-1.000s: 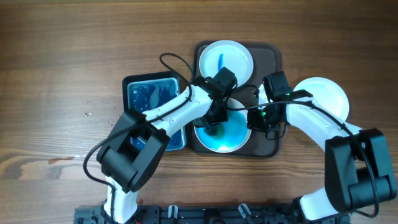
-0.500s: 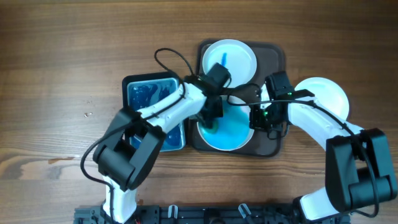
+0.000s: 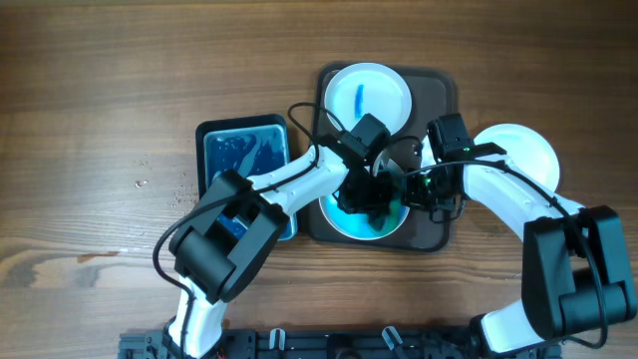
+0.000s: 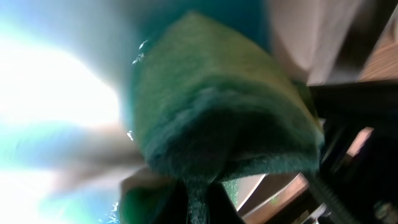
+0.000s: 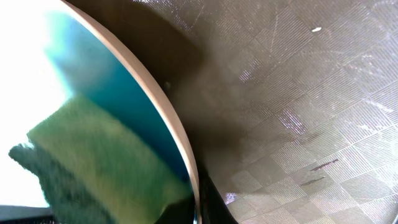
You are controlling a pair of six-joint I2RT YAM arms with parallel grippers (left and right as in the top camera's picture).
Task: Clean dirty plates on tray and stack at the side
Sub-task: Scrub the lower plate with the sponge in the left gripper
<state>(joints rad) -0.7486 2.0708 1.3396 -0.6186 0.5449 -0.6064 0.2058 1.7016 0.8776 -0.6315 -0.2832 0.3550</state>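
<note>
Left fingers point(image 4: 199, 202) clamped on green sponge point(image 4: 217, 112) pressed onto blue-filmed plate point(image 3: 344, 221) at near end of tray point(image 3: 446, 90), right fingers point(image 3: 417, 189) at plate's right rim, grip unclear, tray wall close beside.

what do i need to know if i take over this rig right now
Left gripper: shut on a green sponge, working on the near plate, which has a blue film.
Right gripper: at that plate's right rim; the views don't show whether it grips.
Tray: holds the near plate and the far plate, which has a blue streak.
Third plate: on the table right of the tray, and looks clean.
Done: likely one plate set aside.
Left: finish the near plate, clean the far plate, then stack both on the third plate.
</note>
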